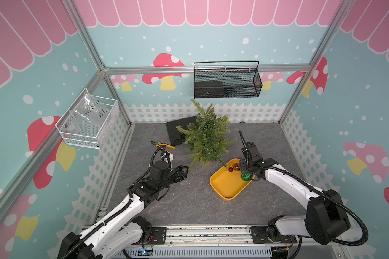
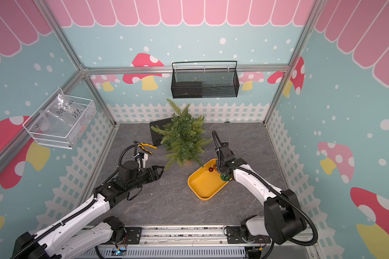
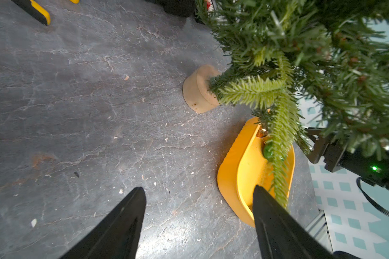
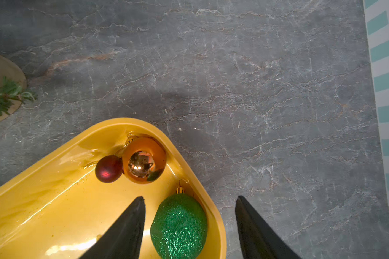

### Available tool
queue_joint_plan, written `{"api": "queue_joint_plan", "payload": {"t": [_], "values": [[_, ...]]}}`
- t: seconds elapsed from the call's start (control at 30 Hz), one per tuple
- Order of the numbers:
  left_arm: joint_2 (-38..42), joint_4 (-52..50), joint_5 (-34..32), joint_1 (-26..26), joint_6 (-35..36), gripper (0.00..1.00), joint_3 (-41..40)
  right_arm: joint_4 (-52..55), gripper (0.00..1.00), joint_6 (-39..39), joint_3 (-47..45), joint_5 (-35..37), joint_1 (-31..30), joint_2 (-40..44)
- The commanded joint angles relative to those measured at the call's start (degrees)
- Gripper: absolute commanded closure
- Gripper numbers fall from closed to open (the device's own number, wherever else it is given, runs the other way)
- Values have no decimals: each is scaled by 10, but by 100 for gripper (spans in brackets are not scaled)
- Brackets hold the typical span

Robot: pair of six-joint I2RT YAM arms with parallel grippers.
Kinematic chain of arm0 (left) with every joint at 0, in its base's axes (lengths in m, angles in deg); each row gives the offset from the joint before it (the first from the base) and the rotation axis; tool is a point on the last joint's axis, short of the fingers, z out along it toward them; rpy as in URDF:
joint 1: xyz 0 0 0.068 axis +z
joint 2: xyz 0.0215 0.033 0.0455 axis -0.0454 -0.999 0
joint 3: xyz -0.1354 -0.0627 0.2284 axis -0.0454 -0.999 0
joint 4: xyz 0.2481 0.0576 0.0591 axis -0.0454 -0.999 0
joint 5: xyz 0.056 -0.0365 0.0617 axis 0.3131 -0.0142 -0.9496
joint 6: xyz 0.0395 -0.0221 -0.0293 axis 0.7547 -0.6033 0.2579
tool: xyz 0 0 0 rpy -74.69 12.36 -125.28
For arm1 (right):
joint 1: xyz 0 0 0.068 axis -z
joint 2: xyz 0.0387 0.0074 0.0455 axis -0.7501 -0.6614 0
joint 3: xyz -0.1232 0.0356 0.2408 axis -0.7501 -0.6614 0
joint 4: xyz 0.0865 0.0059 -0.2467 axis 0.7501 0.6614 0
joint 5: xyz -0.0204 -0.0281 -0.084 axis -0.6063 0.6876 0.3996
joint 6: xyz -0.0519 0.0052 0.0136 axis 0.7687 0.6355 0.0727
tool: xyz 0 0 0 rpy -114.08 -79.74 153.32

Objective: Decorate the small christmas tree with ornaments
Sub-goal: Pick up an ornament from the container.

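Three ornaments [image 1: 235, 168]: all are lying at one end of the yellow tray [image 1: 225, 190], lower right of centre in both top views.
glittery green ball [image 4: 179, 226]: it is resting against the tray's wall at a rounded corner, gold cap pointing away from the corner; in a top view [image 1: 246, 176] the right arm is partly covering it.
copper-orange ball [image 4: 144, 160]: it is sitting in the neighbouring corner, touching the dark red ball [image 4: 109, 168] beside it.
small christmas tree [image 1: 206, 134]: it is standing upright on its wooden base [image 3: 195, 89] at the centre of the table [image 1: 189, 201], just above the tray in both top views, with no bauble showing on its branches.
right gripper [image 4: 190, 198]: it is hanging over the tray's corner with the jaws apart – one finger above the inside of the tray near the green ball, the other out beyond the wall – gripping nothing.
left gripper [image 3: 199, 190]: it is hovering well above the table, left of the tree in a top view [image 2: 162, 169], jaws spread wide and empty; a drooping branch tip is brushing one finger.
pliers [image 1: 163, 145]: they are lying above the left gripper in a top view, beside a black box [image 1: 177, 132] half hidden by the tree.
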Motion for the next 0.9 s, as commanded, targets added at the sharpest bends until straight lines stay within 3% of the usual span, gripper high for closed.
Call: {"api": "queue_joint_plan", "payload": {"t": [0.0, 0.33, 0.87], "values": [[47, -36, -19, -10, -16, 23, -10, 22, 35, -16, -16, 26, -20, 9], [159, -87, -30, -24, -32, 23, -21, 31, 33, -51, -58, 40, -40, 29], [106, -33, -46, -63, -37, 23, -25, -43, 34, -58, -81, 40, -41, -36]]}}
